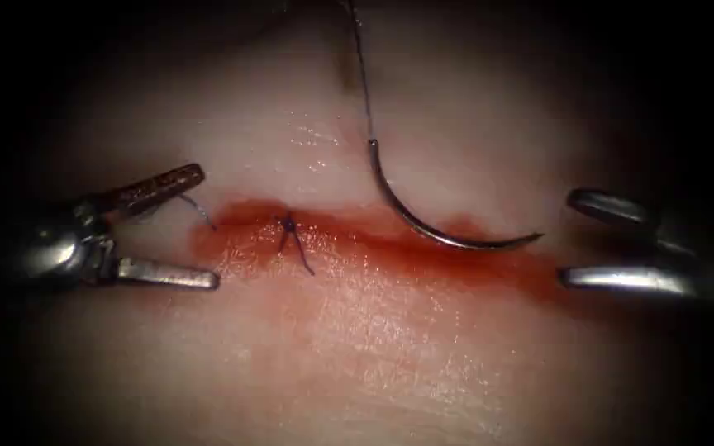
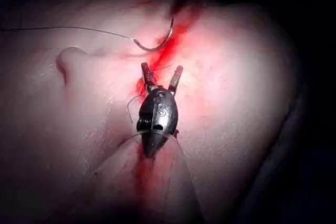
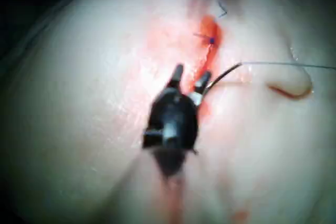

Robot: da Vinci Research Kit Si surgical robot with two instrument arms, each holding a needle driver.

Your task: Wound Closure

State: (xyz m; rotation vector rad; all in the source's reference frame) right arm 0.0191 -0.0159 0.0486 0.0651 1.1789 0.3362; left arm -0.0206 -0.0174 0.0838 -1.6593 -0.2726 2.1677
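The cut (image 1: 390, 252) runs left to right across the tissue (image 1: 390, 355) and is wet with red fluid. A tied knot (image 1: 288, 223) with short tails sits on its left part. The curved needle (image 1: 423, 227) lies loose on the tissue, held by neither tool and not in the tissue. Its tip points right, over the cut's right part. Its thread (image 1: 364, 74) runs away to the far edge. My left tool (image 1: 208, 227) is at the cut's left end, open and holding nothing. My right tool (image 1: 568, 238) is at the right end, open and holding nothing, just beyond the needle's tip.
A short cut end of thread (image 1: 197, 210) lies by the left tool's upper jaw. The left wrist view shows the left tool (image 2: 161, 69), the needle (image 2: 157, 46) and thread (image 2: 79, 29). In the right wrist view are the right tool (image 3: 192, 73), the knot (image 3: 211, 40) and a tissue fold (image 3: 291, 92).
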